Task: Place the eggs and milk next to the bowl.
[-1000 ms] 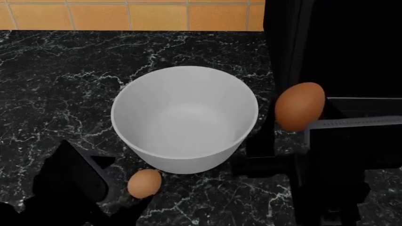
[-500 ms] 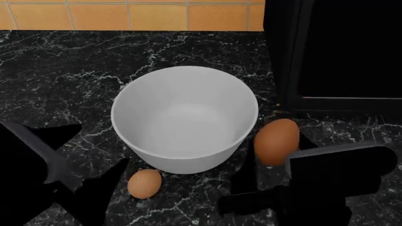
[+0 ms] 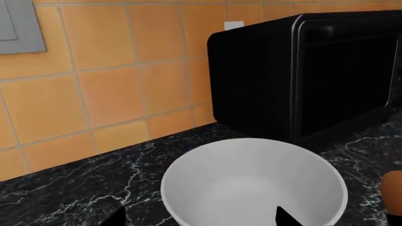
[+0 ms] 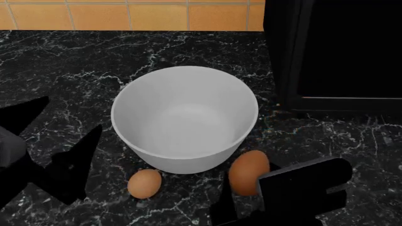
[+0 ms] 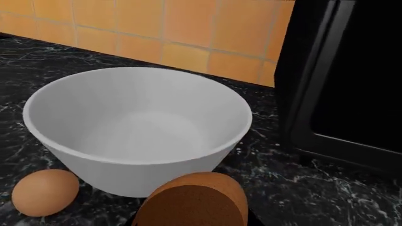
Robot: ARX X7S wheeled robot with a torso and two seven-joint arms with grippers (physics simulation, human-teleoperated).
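A: Where is the right gripper?
B: Low at the head view's lower right, fingers clamped on the darker egg.
A: And the left gripper?
B: At the lower left, dark fingers spread apart, holding nothing.

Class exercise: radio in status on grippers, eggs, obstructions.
Right gripper shut on darker egg, low beside bowl. Left gripper open. Pale egg still on the counter. Milk unseen. Nothing blocking.
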